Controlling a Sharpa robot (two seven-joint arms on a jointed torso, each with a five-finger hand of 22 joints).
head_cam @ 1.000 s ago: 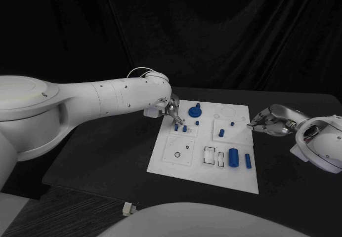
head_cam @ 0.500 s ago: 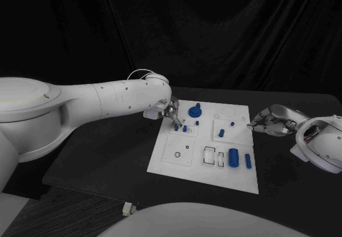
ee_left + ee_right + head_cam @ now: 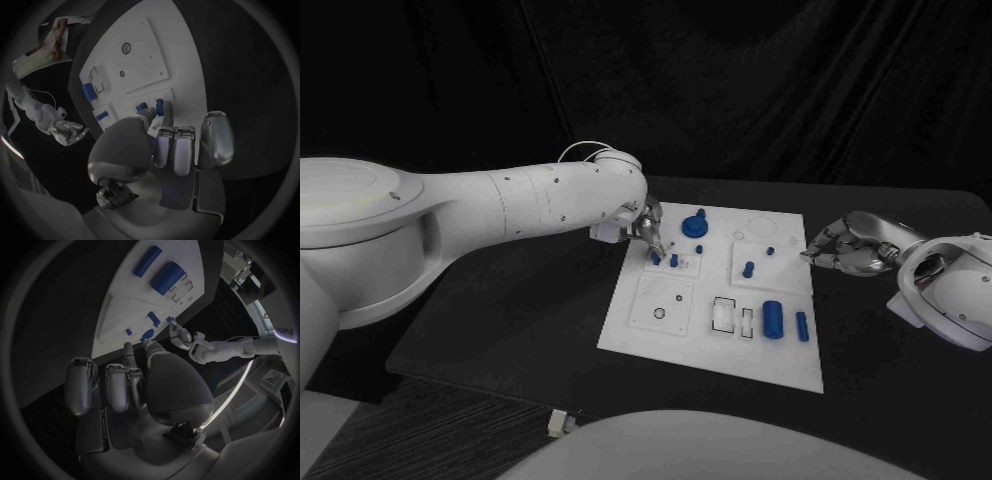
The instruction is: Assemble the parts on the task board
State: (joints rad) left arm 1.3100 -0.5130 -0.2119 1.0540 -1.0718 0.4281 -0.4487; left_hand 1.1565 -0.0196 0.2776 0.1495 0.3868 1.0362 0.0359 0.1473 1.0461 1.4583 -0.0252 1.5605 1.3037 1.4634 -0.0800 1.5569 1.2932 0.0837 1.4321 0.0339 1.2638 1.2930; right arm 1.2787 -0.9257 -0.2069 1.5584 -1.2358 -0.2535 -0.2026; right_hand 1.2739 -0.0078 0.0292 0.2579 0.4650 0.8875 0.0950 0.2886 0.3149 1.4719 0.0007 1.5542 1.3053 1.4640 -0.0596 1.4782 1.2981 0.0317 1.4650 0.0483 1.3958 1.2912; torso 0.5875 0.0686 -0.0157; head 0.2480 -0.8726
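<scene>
The white rectangular task board (image 3: 718,300) is laid flat at the centre of the black counter (image 3: 516,310), so that both arms can reach it from either side. The left silver many-fingered hand (image 3: 640,222) is held over the board's upper left corner, its fingers (image 3: 178,150) curled downward at a pair of short blue pegs (image 3: 665,259) standing upright in the board — a posture judged to suit seating or pressing a peg. Whether a peg is actually pinched cannot be told; in the left wrist view the fingertips are seen right at the pegs (image 3: 159,106), but contact is hidden.

The right silver hand (image 3: 845,248) is kept just off the board's right edge, fingers curled in with nothing seen in them — seemingly parked clear of the working arm.

A round blue knob (image 3: 697,227) stands just right of the left hand, a small blue peg (image 3: 749,268) sits in the middle right block, and two blue cylinders (image 3: 785,326) lie at the lower right, apparently waiting to be fitted.
</scene>
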